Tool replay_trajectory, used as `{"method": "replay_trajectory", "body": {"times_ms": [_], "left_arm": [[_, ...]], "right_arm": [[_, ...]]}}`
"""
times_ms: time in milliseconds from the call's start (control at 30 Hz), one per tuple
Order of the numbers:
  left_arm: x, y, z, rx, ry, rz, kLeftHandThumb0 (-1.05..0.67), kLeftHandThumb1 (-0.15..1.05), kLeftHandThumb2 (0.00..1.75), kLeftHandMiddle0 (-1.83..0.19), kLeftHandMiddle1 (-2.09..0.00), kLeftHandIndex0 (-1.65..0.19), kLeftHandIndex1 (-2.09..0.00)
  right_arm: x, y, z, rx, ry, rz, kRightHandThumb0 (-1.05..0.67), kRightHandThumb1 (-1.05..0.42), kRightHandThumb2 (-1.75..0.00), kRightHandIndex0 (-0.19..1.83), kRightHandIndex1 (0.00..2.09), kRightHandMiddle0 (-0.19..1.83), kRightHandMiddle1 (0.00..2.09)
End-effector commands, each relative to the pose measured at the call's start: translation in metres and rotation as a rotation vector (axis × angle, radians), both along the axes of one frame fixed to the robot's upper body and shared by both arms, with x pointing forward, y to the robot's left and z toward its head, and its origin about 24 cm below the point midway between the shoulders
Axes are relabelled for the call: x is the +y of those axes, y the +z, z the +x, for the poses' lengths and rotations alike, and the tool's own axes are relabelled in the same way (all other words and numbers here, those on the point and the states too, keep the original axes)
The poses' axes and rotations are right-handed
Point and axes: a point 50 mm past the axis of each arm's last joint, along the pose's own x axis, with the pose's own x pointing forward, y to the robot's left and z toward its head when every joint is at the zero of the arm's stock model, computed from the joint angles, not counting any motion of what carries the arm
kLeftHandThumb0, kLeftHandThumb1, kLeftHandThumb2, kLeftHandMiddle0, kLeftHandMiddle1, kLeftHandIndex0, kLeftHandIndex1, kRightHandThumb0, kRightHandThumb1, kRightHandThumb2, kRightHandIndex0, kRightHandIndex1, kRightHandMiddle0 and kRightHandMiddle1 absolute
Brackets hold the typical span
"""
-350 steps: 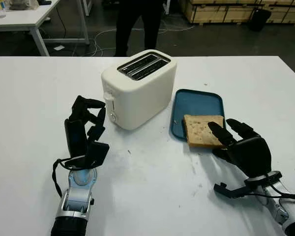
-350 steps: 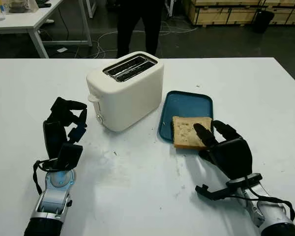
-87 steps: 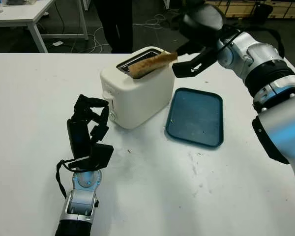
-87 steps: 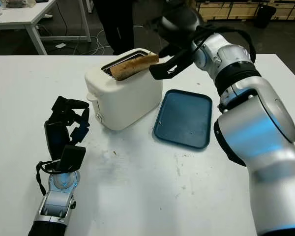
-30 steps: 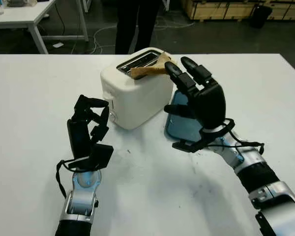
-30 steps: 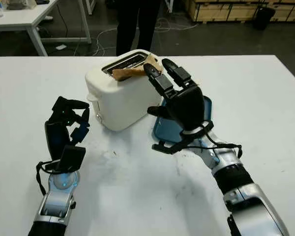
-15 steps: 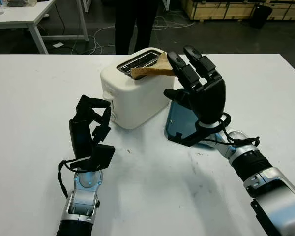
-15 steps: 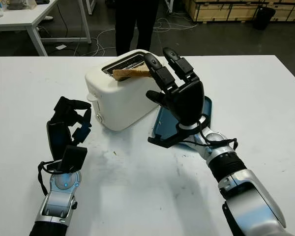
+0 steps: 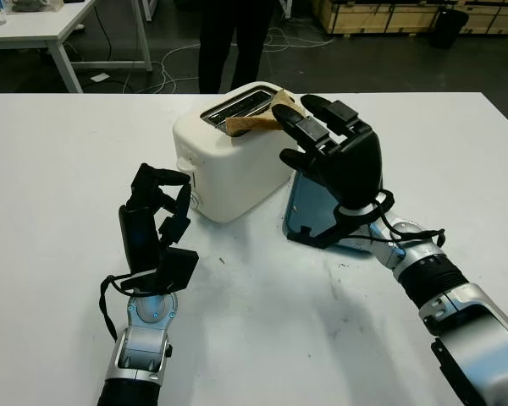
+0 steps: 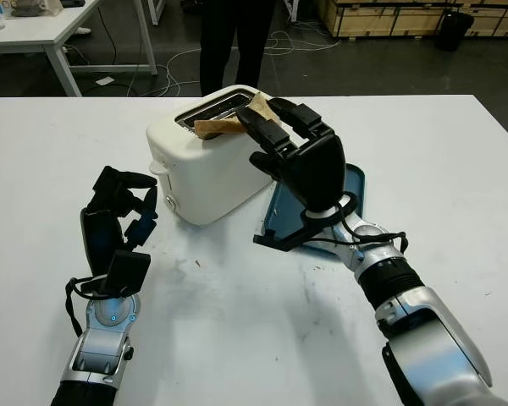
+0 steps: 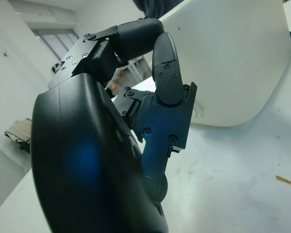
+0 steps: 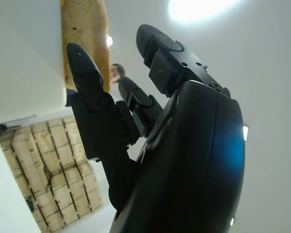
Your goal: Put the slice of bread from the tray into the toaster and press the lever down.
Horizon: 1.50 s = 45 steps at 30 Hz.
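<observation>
The slice of bread (image 9: 256, 122), browned and crusty, lies tilted across the toaster (image 9: 234, 156) top, one end in a slot; the right robot hand (image 9: 334, 152) is open, fingertips at its raised corner; behind that hand sits the blue tray (image 9: 309, 211); the left robot hand (image 9: 155, 222), fingers curled and holding nothing, hovers above the white bench (image 9: 59, 194) near the toaster's lever end; a person (image 9: 229, 38) stands beyond the bench's far edge.
</observation>
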Motion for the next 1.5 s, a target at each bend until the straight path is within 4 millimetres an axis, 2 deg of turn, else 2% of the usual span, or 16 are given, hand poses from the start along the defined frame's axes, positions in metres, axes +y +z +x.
{"method": "replay_trajectory", "body": {"times_ms": [0,467,733,1100,1300,1367,1467], "left_arm": [[-0.001,0.000,-0.001,-0.003,0.001,0.006,-0.49,0.92,0.39,-0.76,-1.75,-0.60,-1.59],[-0.002,-0.001,-0.002,0.000,-0.008,0.001,-0.47,0.92,0.39,-0.76,-1.75,-0.60,-1.57],[-0.002,-0.001,-0.002,0.001,-0.004,-0.010,-0.49,0.92,0.38,-0.77,-1.75,-0.60,-1.57],[-0.002,0.000,-0.003,-0.002,0.001,0.002,-0.50,0.92,0.39,-0.77,-1.75,-0.60,-1.58],[-0.002,0.000,-0.003,-0.005,0.000,-0.003,-0.50,0.92,0.38,-0.77,-1.75,-0.60,-1.59],[-0.002,0.000,-0.003,-0.005,-0.001,-0.005,-0.50,0.92,0.39,-0.77,-1.75,-0.59,-1.58],[-0.002,-0.001,-0.003,-0.005,0.000,-0.001,-0.49,0.92,0.39,-0.77,-1.75,-0.59,-1.58]], "right_arm": [[0.002,0.007,0.005,-0.006,-0.017,0.002,-0.37,-0.86,-0.01,0.80,0.24,0.73,0.06],[0.005,0.007,0.010,0.003,-0.022,-0.009,-0.37,-0.85,-0.01,0.77,0.28,0.75,0.03],[0.007,0.009,0.009,-0.035,-0.027,-0.028,-0.29,-0.91,-0.01,0.86,0.44,0.89,0.07],[0.011,0.018,0.019,-0.023,-0.053,-0.140,-0.31,-0.92,-0.01,0.93,0.55,0.98,0.08],[0.015,0.025,0.025,-0.038,-0.064,-0.211,-0.29,-0.92,-0.07,0.87,0.84,1.07,0.07],[0.017,0.029,0.027,-0.058,-0.064,-0.226,-0.29,-0.92,-0.09,0.84,1.09,1.12,0.09],[0.019,0.035,0.029,-0.098,-0.077,-0.256,-0.34,-0.92,-0.11,0.86,1.29,1.21,0.14]]}}
